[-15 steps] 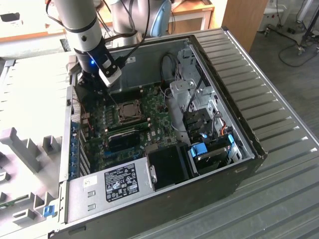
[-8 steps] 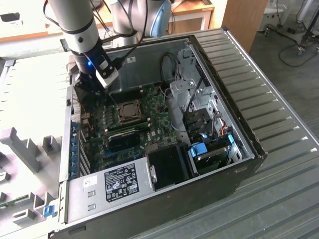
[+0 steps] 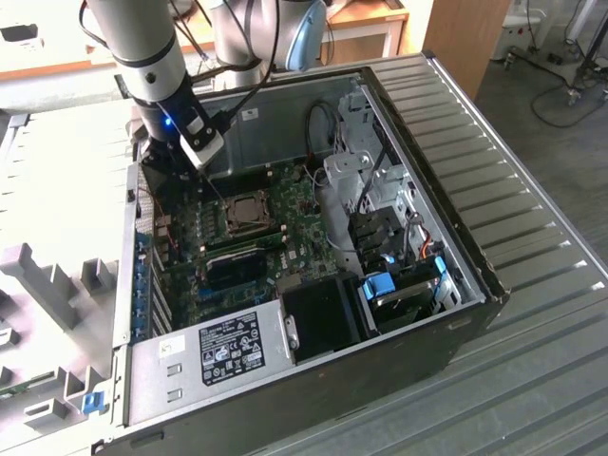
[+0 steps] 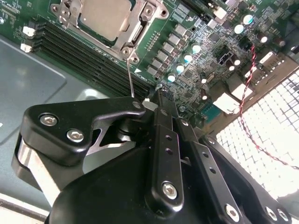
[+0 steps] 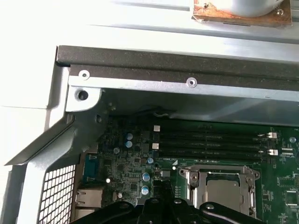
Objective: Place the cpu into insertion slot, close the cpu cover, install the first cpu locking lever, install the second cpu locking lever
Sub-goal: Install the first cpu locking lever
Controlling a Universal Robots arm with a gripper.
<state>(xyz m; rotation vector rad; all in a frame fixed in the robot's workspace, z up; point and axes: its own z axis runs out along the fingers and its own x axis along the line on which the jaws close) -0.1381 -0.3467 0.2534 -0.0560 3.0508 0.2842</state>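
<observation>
Second wrist view: fingers [image 4: 161, 122] pressed together by locking lever [image 4: 130, 77]; thin springy wire, likely best held at free end.

Peering past the black gripper [image 4: 161, 95] at the cpu [image 4: 105, 16], framed by the cpu cover [image 4: 136, 33] lying flat; at one corner, a thin locking lever [image 4: 130, 77] sticking up near the gripper's tip, beside memory slots [image 4: 79, 53].

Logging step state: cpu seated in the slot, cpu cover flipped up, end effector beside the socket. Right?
Wrong on the cover: the second wrist view shows the cpu cover lying flat over the cpu. The rest stands: the cpu is seated, with the end effector beside it.
</observation>
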